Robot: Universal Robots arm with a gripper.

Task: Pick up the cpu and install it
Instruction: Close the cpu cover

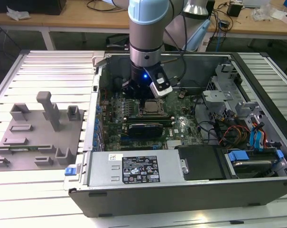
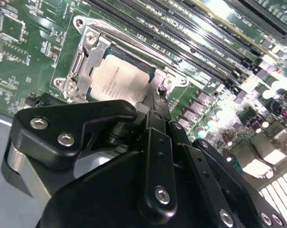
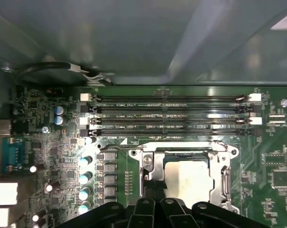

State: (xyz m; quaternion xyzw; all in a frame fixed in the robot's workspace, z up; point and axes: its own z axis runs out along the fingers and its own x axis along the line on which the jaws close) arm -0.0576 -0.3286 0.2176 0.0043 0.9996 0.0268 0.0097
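A slatted metal table (image 1: pixel 53 71) carries an open computer case (image 1: pixel 148 197), which takes up the middle and right of the exterior view. The arm reaches into it just above centre frame. The gripper (image 2: pixel 153 102) hangs close over the socket (image 2: pixel 81 64); it is closed. The cpu (image 2: pixel 117 80) lies flat inside the socket's metal frame, so the seating step looks to be in hand. Whatever follows calls for leaving the chip square and undisturbed.
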